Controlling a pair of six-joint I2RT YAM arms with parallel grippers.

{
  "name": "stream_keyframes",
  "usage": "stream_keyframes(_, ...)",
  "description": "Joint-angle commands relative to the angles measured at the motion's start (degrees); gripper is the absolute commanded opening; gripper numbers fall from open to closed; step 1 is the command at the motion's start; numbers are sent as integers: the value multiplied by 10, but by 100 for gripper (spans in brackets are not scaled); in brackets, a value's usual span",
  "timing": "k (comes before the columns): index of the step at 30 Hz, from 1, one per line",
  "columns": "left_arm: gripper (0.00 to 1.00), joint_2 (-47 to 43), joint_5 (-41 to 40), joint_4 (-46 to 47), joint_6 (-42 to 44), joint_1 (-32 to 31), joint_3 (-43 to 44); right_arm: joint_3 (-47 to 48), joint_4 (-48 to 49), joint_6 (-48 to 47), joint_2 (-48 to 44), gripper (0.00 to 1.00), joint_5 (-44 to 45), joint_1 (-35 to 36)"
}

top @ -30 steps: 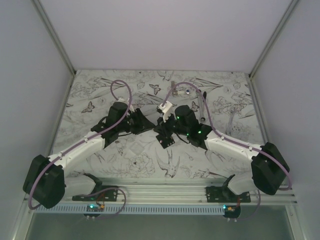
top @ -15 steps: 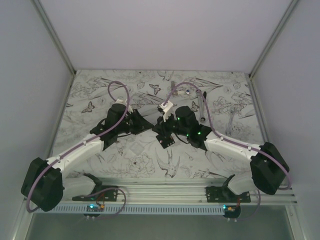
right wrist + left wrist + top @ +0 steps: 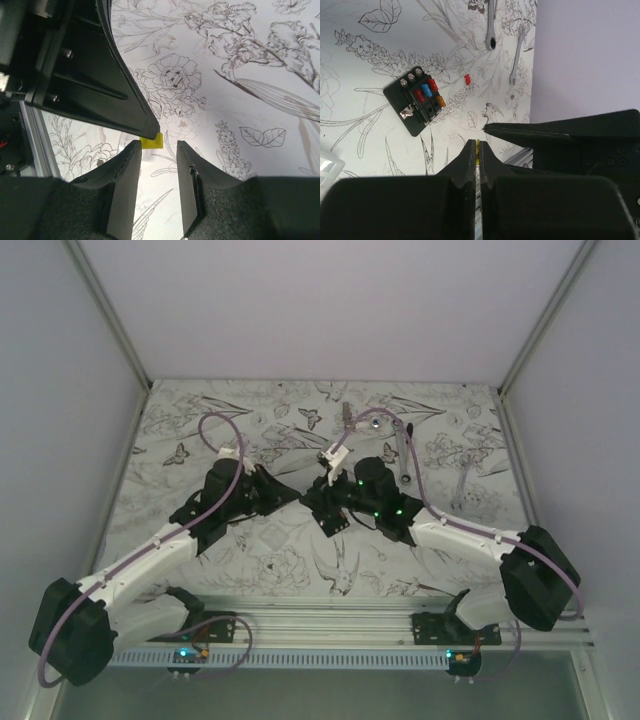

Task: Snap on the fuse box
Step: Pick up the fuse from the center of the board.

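**Top view.** Both arms reach in over the floral table (image 3: pixel 200 430) and meet near its middle. The left gripper (image 3: pixel 290 491) and right gripper (image 3: pixel 312 502) stand tip to tip. The fuse box (image 3: pixel 336 523) lies on the table just beside the right gripper, on the side toward the arm bases. Whether the two touch cannot be told from above.

**Left wrist view.** The jaws of the left gripper (image 3: pixel 477 146) are pressed together on a thin yellow piece (image 3: pixel 478 154), seen edge-on as a sliver between the fingertips. The fuse box (image 3: pixel 417 100) lies flat on the table beyond the fingertips and apart from them, held by neither gripper. Red, blue and orange fuses sit in its slots, and a small silver clip shows near one edge. A loose red fuse (image 3: pixel 467 79) lies on the table near the box without touching it. Farther off lie a ring-end wrench (image 3: pixel 491 27) and a slimmer wrench (image 3: pixel 518 56), side by side and apart.

**Right wrist view.** The jaws of the right gripper (image 3: pixel 158 149) are spread, with nothing between them. The closed tip of the left gripper (image 3: pixel 150 132) enters from the upper left. The yellow piece (image 3: pixel 151 141) projects from that tip, just past the mouth of the right fingers; contact with them cannot be told
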Motion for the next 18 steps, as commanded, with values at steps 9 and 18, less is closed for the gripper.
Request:
stream_keyframes(9,0,-34,-28,-109,-150,4,6,-16,12,-228,-93,41,-23,18)
stream_keyframes(18,0,-79,-33,-179,-274,4,21,-71,70,-397,-127,41,-27,72)
